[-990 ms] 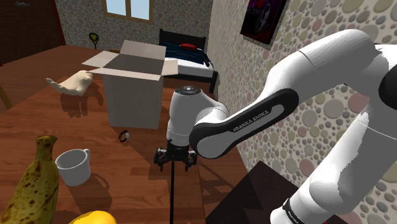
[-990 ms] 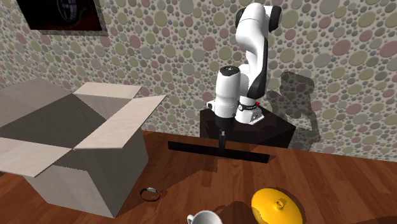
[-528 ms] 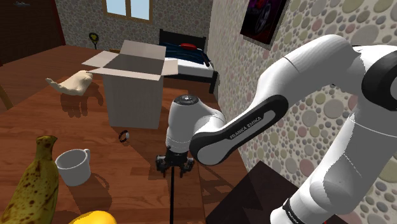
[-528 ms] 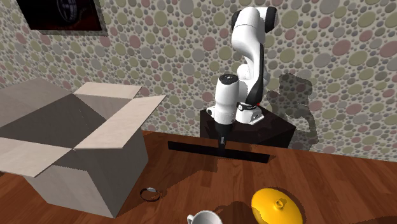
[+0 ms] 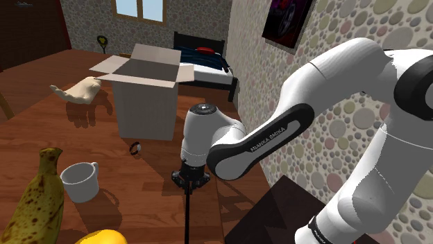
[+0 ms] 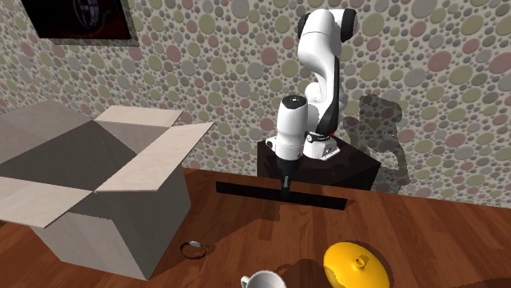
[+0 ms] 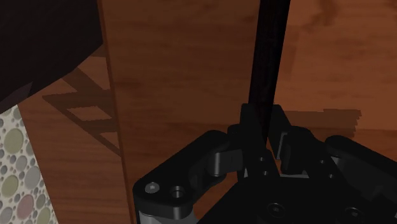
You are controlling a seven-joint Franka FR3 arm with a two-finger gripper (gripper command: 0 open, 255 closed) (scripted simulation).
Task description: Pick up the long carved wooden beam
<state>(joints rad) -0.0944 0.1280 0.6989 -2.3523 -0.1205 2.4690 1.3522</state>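
The beam is a long, thin, black bar (image 6: 246,191) lying flat on the brown wooden table (image 6: 426,237), close to the dotted wall. In the shoulder view it shows as a narrow dark line (image 5: 187,216) running from the hand toward the lower edge. My gripper (image 6: 285,186) points straight down onto it near its middle. In the wrist view the beam (image 7: 272,51) passes between my two black fingers, and the gripper (image 7: 266,130) is shut on it, clasping it on both sides. The beam still rests on the table.
An open cardboard box (image 5: 147,90) stands on the table beyond the gripper, with a small ring (image 5: 135,147) at its foot. A white mug (image 5: 80,181), a spotted banana (image 5: 38,201) and a yellow lidded object (image 6: 354,266) lie nearer. The black stand (image 6: 323,168) is behind the beam.
The hand sank a little onto the beam, and its fingers, spread apart a second ago, have closed on the beam. The beam has not moved.
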